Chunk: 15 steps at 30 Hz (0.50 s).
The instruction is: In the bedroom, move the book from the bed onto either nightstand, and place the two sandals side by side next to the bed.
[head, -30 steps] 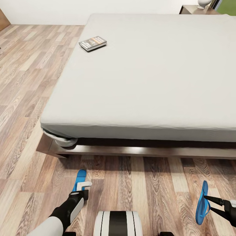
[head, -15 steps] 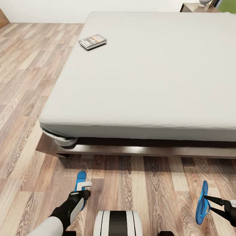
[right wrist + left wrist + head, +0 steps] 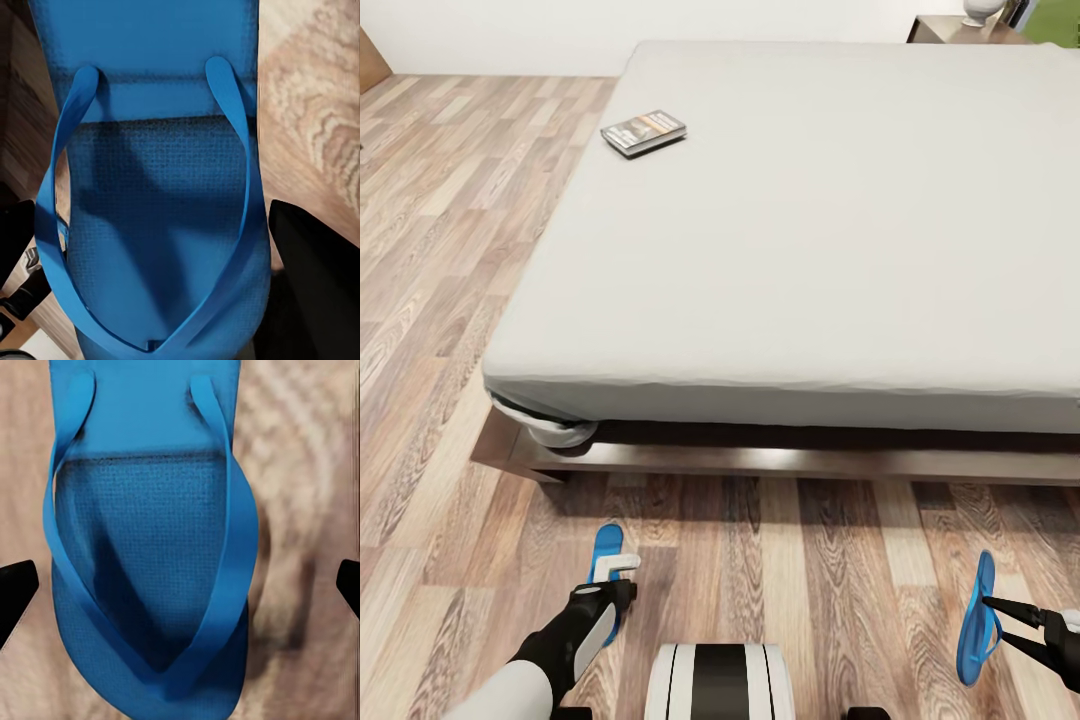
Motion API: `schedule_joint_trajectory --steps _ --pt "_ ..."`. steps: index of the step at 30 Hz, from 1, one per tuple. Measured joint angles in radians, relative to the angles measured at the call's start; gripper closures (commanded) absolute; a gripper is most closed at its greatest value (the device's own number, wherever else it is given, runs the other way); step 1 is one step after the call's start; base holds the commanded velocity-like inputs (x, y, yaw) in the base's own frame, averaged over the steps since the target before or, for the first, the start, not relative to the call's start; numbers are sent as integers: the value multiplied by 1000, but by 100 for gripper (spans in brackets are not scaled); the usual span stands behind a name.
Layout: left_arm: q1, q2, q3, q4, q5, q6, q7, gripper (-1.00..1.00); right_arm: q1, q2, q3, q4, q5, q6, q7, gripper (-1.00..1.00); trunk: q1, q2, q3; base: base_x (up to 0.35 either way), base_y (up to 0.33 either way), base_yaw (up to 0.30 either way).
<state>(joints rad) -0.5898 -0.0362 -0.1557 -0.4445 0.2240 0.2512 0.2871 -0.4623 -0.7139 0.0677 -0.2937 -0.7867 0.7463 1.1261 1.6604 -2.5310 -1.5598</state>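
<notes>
The large low bed with light-grey mattress and dark wood frame (image 3: 840, 230) is seen slightly lower than half a second ago; that is camera drift, and nothing is moved. The small dark paperback book (image 3: 645, 131) lies on the bed near its left edge, untouched. One bright blue flat sandal (image 3: 603, 560) lies on the floor before the bed under the released left gripper (image 3: 622, 570). The other blue sandal (image 3: 976, 620) is held on edge, clenched by the right gripper (image 3: 1000, 612). Both placements are judged pending.
</notes>
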Motion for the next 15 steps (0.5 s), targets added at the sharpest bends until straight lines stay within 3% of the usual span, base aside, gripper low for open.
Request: schedule_joint_trajectory --steps 15 --pt "0 0 0 0 0 1 0 -100 0 0 0 0 0 0 0 100 -7 4 58 0 0 0"
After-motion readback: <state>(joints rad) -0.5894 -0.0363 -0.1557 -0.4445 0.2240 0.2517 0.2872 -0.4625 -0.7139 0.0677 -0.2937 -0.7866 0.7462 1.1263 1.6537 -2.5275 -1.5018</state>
